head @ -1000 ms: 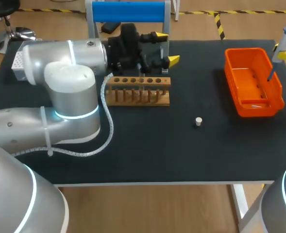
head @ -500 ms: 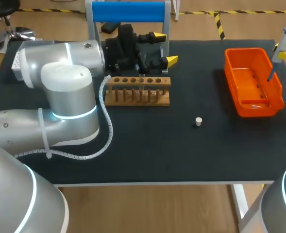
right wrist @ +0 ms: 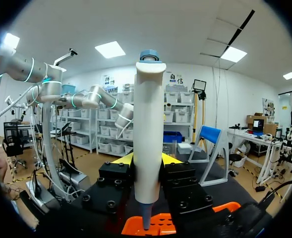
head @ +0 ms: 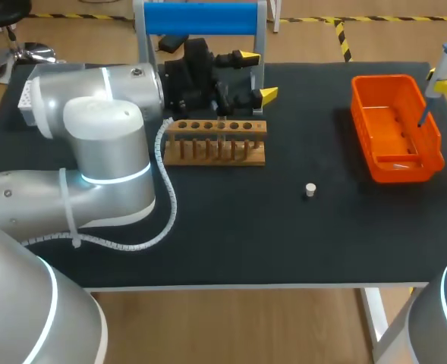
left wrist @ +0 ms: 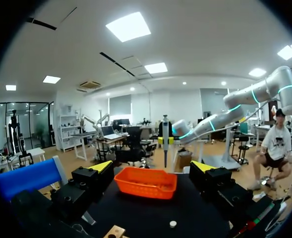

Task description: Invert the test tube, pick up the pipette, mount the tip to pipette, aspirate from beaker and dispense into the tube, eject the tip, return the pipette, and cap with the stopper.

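Observation:
My right gripper [head: 442, 81] is shut on a white pipette [head: 445, 62] that stands upright over the far right end of the orange bin [head: 434, 135], its thin lower end [head: 423, 115] pointing into the bin. In the right wrist view the pipette [right wrist: 148, 134] fills the gap of the right gripper [right wrist: 148, 159]. My left gripper [head: 259, 74] hangs open and empty just behind the wooden tube rack [head: 217, 142]. From the left wrist, the left gripper [left wrist: 151, 168] faces the bin [left wrist: 146, 182] and the pipette [left wrist: 165, 139]. A small white stopper [head: 310, 189] lies on the black mat.
A blue pipette stand [head: 200, 18] rises at the table's back edge behind the left gripper. A white perforated box [head: 26, 95] sits at the far left, partly behind my left arm [head: 105, 152]. The stopper [left wrist: 172, 224] lies on the mat between rack and bin.
The left arm and gripper shifted slightly to the left a second ago and have kept still since. The right gripper and the pipette have not moved.

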Tool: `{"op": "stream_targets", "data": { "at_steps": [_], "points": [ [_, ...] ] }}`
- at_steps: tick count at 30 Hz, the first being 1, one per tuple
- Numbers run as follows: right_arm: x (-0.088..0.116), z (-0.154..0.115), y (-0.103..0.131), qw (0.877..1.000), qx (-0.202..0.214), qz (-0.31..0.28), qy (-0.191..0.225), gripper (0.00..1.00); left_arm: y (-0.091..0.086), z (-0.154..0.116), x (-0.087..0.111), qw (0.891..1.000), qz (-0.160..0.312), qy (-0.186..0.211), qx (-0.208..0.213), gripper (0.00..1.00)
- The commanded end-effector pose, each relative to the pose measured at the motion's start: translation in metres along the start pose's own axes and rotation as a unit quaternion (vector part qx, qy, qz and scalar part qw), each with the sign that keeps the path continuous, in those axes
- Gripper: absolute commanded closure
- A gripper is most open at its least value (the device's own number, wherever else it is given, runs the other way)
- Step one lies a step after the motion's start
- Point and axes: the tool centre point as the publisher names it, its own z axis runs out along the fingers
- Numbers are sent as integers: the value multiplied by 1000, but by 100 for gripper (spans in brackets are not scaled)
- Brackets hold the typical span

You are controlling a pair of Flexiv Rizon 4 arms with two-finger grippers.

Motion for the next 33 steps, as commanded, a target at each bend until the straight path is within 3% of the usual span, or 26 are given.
{"op": "stream_targets", "data": {
  "at_steps": [1,13,24,33],
  "points": [
    [0,0,1,1000,2,0,0,100,0,1,1,1000,0,-2,0,0],
    [5,6,6,1000,-3,-5,0,100,0,1,1,1000,0,-2,0,0],
    [27,68,27,1000,18,-23,7,100,0,1,1,1000,0,-2,0,0],
    [27,132,21,1000,11,-21,-6,100,0,1,1,1000,0,-2,0,0]
  ]
}}
